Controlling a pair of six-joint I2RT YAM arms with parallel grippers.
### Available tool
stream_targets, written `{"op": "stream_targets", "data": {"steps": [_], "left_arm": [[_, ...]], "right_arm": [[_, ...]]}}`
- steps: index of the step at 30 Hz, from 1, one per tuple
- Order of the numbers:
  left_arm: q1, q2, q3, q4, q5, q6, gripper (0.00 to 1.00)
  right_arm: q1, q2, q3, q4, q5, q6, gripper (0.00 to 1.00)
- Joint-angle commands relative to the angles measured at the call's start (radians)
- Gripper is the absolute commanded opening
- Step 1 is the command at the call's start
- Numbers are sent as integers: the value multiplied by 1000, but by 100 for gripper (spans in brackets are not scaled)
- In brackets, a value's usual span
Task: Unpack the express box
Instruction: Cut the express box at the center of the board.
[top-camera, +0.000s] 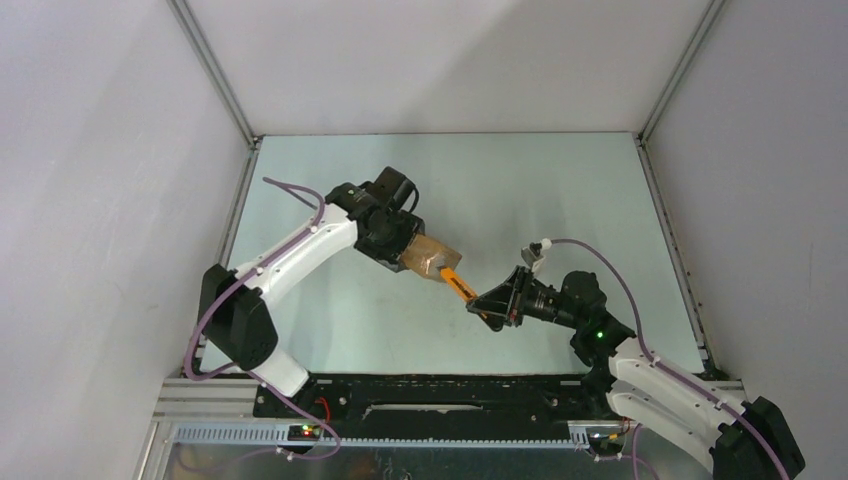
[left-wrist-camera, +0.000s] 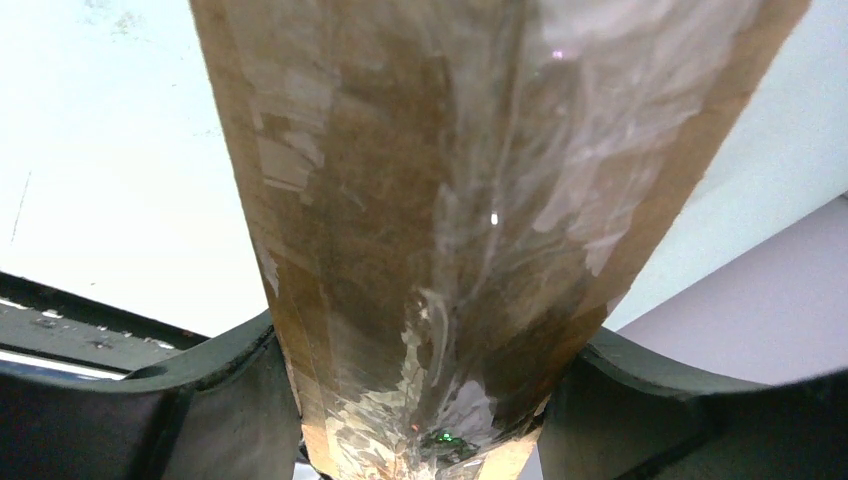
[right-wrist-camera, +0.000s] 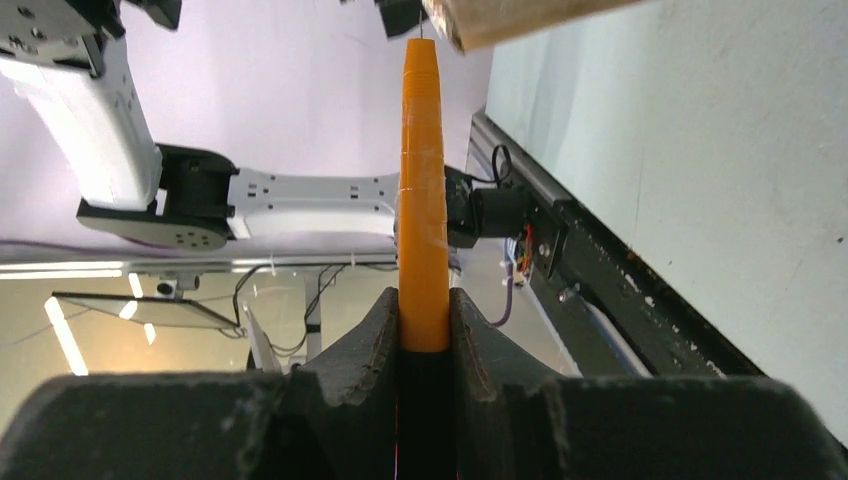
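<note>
Now we are at the cutting step: our left gripper (left-wrist-camera: 432, 400) is clamped on the express box (top-camera: 432, 257), holding it over the middle of the table (top-camera: 560, 190), seemingly lifted off it. Our right gripper (right-wrist-camera: 424, 320) is closed tight on the orange utility knife (right-wrist-camera: 423, 200), whose tip sits just at the box's near corner. We cannot tell whether any blade is out. Next, we judge, the tip must find the wrinkled clear tape seam and run shallowly along it while the left arm braces against the push. Bare table lies all round, and the side walls stand well apart from both arms.
</note>
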Motion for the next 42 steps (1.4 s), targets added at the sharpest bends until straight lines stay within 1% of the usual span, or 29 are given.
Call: {"op": "stream_targets", "data": {"steps": [1,5,9,14,19,25,31,34,37,42], "left_arm": [[20,-49,-15,76,-26,8,21],[20,-24,3,62,18,111,16],[20,-20,-11,50,59,182,16],[19,-50,-80,86,121,170,17],[20,-35,-59,49,138,166,17],[28,-4,-41,4,191,138,18],[31,-1,-32,0,193,132,18],[31,3,-26,-9,191,136,18],[31,4,-29,-7,191,137,18],[31,5,-30,-4,192,141,18]], "right_arm": [[-20,-8,45,23,-106,-5,0],[-53,4,46,31,-143,-3,0],[-72,-18,55,-30,-120,-39,0],[-82,-31,74,-88,-67,-94,0],[-51,-14,79,-45,-54,-91,0],[-4,-38,83,-120,-15,-117,0],[32,-54,83,-169,21,-132,0],[45,-44,84,-134,18,-129,0],[56,-27,98,-142,30,-142,0],[66,4,97,-106,32,-139,0]]}}
